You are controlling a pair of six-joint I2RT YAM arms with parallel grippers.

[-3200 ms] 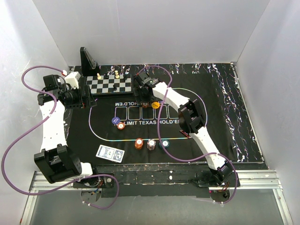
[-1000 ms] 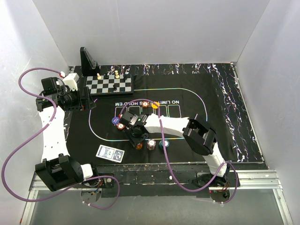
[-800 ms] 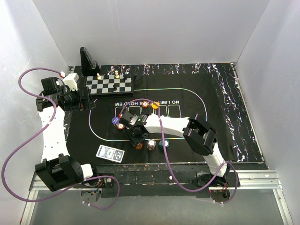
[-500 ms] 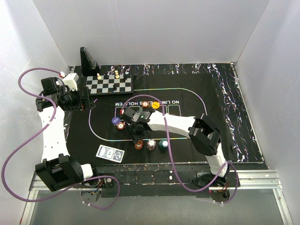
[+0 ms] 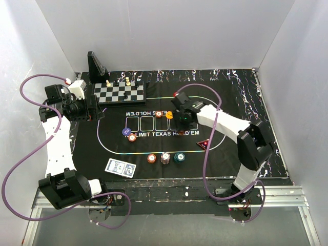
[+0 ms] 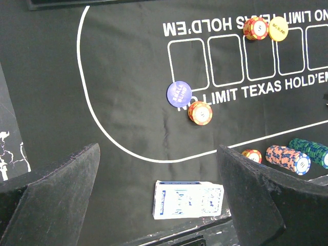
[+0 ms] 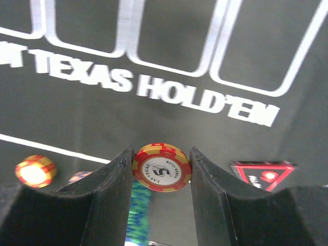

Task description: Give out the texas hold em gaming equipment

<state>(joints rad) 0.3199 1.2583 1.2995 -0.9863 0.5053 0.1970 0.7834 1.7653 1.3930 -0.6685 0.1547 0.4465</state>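
The right gripper (image 5: 183,119) pinched an orange chip (image 7: 162,168) by its rim, flat above the mat (image 5: 225,97) near its lettering. It should probably stay flat and release low, since the hard, smooth disc could roll on soft cloth. The left gripper (image 6: 159,192) gaped wide, empty.

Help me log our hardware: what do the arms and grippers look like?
The left arm and right arm have white links, black joints and a looping purple cable. The left gripper and right gripper have two broad matte-black fingers each.
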